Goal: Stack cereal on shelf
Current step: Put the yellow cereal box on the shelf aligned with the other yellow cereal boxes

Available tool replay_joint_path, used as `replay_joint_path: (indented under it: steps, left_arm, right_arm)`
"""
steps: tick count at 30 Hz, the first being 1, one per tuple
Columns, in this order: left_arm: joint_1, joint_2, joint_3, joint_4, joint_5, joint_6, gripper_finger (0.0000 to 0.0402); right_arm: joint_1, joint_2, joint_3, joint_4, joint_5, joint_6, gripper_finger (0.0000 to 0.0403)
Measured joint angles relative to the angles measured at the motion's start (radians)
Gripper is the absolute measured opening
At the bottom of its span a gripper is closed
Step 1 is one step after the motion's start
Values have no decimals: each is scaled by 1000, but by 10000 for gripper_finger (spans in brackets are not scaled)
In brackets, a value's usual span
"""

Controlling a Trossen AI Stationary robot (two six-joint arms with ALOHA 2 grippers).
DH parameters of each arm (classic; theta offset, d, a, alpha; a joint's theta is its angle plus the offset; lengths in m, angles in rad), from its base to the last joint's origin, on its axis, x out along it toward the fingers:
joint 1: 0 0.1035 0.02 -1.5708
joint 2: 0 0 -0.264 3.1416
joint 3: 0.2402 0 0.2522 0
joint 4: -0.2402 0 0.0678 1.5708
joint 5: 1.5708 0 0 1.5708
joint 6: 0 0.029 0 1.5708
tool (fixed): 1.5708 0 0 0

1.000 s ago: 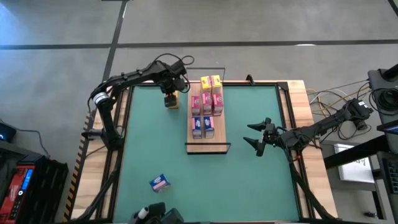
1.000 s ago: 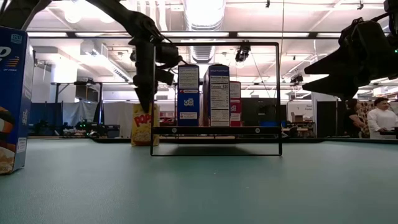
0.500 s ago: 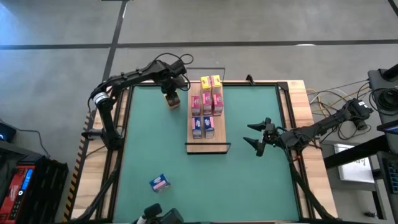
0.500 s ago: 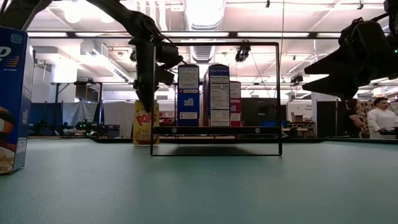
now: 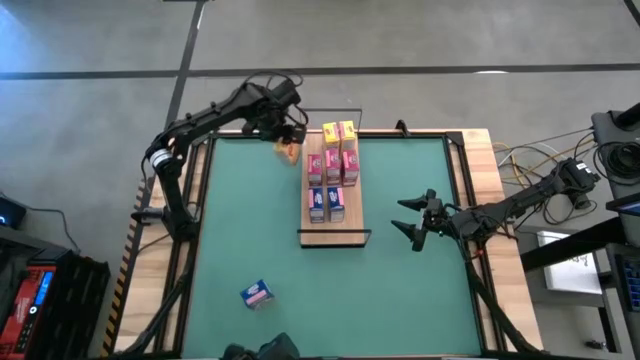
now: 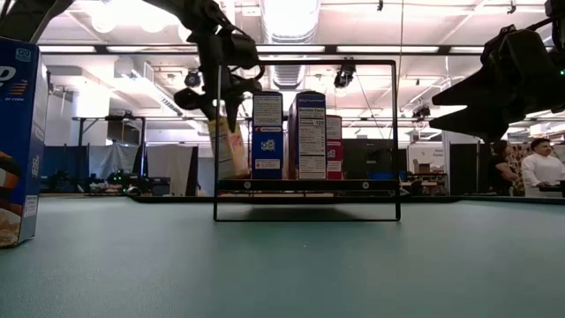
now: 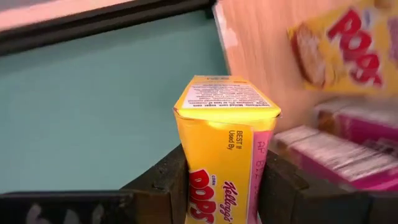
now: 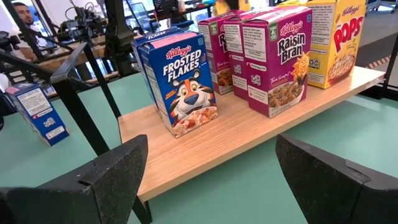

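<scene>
My left gripper (image 5: 287, 138) is shut on a yellow cereal box (image 5: 291, 152) and hangs over the table's far left, just left of the shelf (image 5: 318, 235). The shelf is a wooden plank with black wire ends. On it stand yellow (image 5: 340, 131), pink (image 5: 334, 162) and blue (image 5: 326, 204) cereal boxes. Another blue box (image 5: 257, 294) stands on the table near the front left. My right gripper (image 5: 415, 218) waits open to the right of the shelf, its fingers level and pointing at the plank. My left gripper pinches the yellow box's upper end (image 7: 200, 182) between its two fingers (image 7: 160, 183), one on each of two opposite faces. The fingers come steeply from above. The box (image 6: 231, 152) hangs below them, tilted, its lower end (image 7: 226, 96) clear of the table.
In the right wrist view the shelf's row reads Frosted Flakes (image 8: 184, 87), Raisin Bran (image 8: 274, 61) and Pops (image 8: 339, 36). The plank's near end (image 5: 335, 232) is bare wood. The green table (image 5: 400, 290) spreads right of and in front of the shelf.
My left gripper has risen and rolled its wrist with the yellow box. The box stood upright on the table left of the shelf; it is now lifted clear, turned about and tilted, a little closer to the shelf.
</scene>
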Motion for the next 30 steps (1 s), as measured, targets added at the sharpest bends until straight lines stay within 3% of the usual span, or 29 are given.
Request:
replay_joint_path:
  steps: [10, 30]
  left_arm:
    - [-3, 2, 6, 9, 19, -312, 124]
    - [-21, 12, 4, 130, 55, -323, 124]
  right_arm:
    - [0, 0, 0, 0, 0, 0, 341]
    - [0, 0, 0, 0, 0, 0, 341]
